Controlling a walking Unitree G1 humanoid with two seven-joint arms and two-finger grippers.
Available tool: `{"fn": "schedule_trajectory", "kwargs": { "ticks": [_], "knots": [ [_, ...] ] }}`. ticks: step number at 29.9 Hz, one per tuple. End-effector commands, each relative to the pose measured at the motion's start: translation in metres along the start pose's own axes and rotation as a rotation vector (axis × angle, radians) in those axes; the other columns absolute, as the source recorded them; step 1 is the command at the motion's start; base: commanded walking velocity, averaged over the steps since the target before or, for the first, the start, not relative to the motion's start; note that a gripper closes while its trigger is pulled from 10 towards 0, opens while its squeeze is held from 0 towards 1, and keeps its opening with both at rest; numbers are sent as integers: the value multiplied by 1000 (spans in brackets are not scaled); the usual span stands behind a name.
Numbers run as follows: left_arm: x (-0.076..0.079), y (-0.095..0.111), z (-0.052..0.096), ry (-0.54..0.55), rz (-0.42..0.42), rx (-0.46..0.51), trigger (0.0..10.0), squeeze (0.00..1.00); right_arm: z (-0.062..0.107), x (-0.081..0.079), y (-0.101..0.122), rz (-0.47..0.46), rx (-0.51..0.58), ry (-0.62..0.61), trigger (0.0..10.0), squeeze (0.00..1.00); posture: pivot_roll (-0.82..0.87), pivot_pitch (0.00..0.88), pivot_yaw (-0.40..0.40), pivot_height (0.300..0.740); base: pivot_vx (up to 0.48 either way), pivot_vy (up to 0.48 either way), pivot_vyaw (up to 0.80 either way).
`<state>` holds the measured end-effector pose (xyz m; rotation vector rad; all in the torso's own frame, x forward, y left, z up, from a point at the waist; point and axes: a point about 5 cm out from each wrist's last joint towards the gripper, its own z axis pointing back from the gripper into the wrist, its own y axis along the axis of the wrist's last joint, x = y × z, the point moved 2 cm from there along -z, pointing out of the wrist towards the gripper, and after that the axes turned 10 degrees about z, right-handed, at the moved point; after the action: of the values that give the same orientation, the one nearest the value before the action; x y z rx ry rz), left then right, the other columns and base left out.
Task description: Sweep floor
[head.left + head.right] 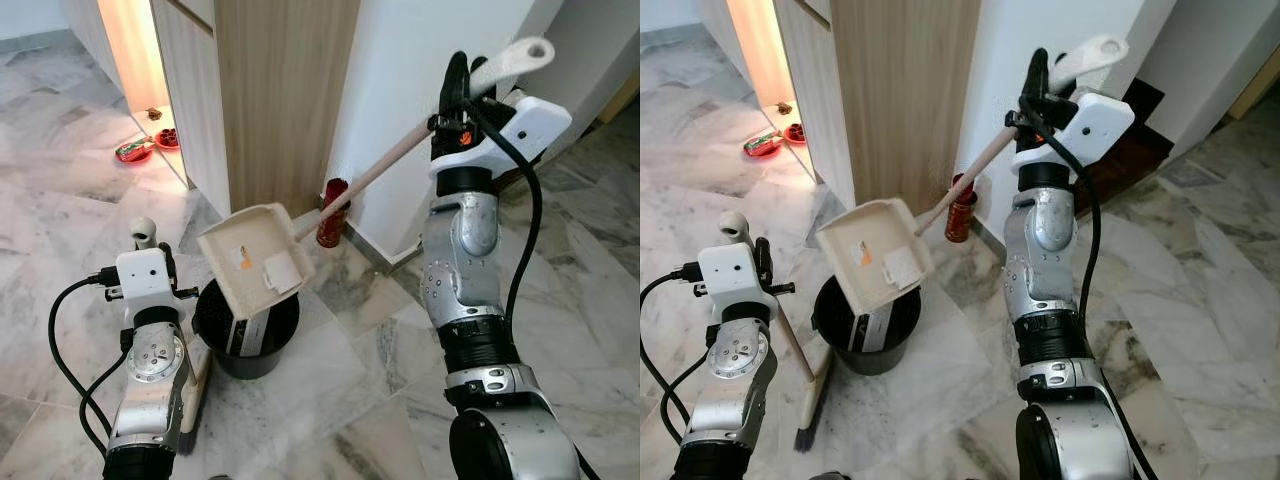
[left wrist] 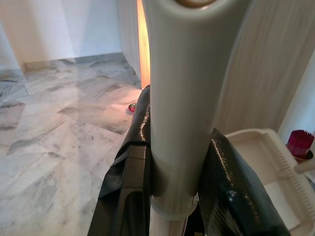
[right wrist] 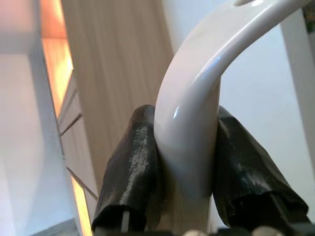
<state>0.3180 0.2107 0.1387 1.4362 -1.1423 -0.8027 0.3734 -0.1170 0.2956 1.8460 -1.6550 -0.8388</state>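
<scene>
Clearly the sweeping has reached its emptying step: the right gripper [image 1: 462, 90] is clamped on the white grip of the dustpan's long wooden handle [image 1: 385, 165], both black fingers [image 3: 133, 162] pressed against the curved plastic. It is raised well above the black bin [image 1: 245, 330], so the handle slants down toward the bin and the cream dustpan [image 1: 255, 260] hangs tilted just over the bin's rim, its open mouth facing down. That pose looks chosen so the contents slide off into the bin — scraps of paper and an orange bit still lie on the pan's surface, so the tipping seems unfinished.

The left gripper [image 1: 150, 245] sits just beside the bin on the robot's left side, closed round the pale handle top of the broom [image 1: 805, 395]; the wrist view shows the shaft pinched between its two fingers [image 2: 130, 167]. The broom stands near upright with its bristles on the marble floor [image 1: 350, 400] next to the bin — parked, I judge, to keep it out of the way while the pan is emptied.

Beyond the bin, a red brush-like object [image 1: 333, 210] stands against the white wall beside the wooden panel [image 1: 280, 100].
</scene>
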Motion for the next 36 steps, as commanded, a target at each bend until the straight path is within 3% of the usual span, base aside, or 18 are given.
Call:
{"fn": "schedule_trajectory", "kwargs": {
  "ticks": [1,16,30,36],
  "knots": [
    [7,10,-1,-22,26,46,10000,0,-5,-2,26,14,132,19,10000,0,177,124,-137,740,0,0,0],
    [8,10,-1,-30,31,46,10000,0,13,-45,48,39,270,305,10000,0,177,122,-138,740,0,0,0],
    [10,10,-2,-34,35,47,10000,0,28,-67,69,132,384,439,10000,0,175,123,-136,740,0,0,0],
    [10,10,-2,-38,35,47,10000,0,30,-70,71,130,387,454,10000,0,175,122,-136,740,0,0,0]
  ]
}}
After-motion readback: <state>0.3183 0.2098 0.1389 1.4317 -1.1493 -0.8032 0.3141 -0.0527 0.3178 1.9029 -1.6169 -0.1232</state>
